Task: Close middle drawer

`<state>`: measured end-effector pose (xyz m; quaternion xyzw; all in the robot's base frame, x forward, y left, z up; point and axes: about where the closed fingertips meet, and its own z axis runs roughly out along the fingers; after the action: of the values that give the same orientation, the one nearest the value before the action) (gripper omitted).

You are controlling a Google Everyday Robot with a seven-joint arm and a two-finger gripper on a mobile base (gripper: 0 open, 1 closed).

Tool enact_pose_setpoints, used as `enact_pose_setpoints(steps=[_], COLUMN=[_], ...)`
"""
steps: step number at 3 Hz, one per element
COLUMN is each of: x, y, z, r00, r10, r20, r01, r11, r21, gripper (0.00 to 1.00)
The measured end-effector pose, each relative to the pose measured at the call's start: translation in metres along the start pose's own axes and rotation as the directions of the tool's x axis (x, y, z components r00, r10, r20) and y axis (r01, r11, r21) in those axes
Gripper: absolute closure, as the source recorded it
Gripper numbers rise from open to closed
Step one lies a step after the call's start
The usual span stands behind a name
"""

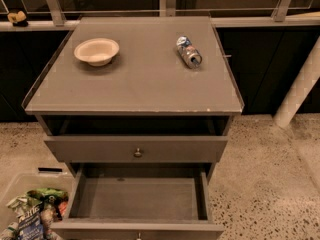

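Under the top drawer (pixel 135 148), middle drawer (pixel 137 199) pulled out; jaws unseen.

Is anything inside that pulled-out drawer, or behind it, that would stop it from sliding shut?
Nothing visible does. The middle drawer looks bare inside, and nothing shows along its back edge where it slides in. The gripper is out of view, so what lies between it and the drawer cannot be judged.

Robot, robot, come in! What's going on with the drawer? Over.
Gripper out of view. Middle drawer pulled wide open, nothing inside. Snack bin on the floor at its left, not in its way back. Over.
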<state>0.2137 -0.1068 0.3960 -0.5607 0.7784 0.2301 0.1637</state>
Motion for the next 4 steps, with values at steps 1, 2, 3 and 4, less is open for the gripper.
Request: enact_pose_setpoints(steps=[1,2,3,4], x=[-0.015,-0.033,-0.040,-0.040], y=[-0.033,-0.067,-0.119,-0.119], z=[-0.009,-0.023,-0.025,-0.024], r00=[1.000,0.999,0.999,0.999], r10=[-0.023,-0.054,0.004,0.004], r20=[-0.020,-0.003,0.039,0.038], r01=[0.025,0.054,-0.013,-0.013], r11=[0.9966,0.9789,0.9748,0.9751], r21=[0.078,0.197,0.223,0.222], gripper=[0.00,0.00,0.00,0.00])
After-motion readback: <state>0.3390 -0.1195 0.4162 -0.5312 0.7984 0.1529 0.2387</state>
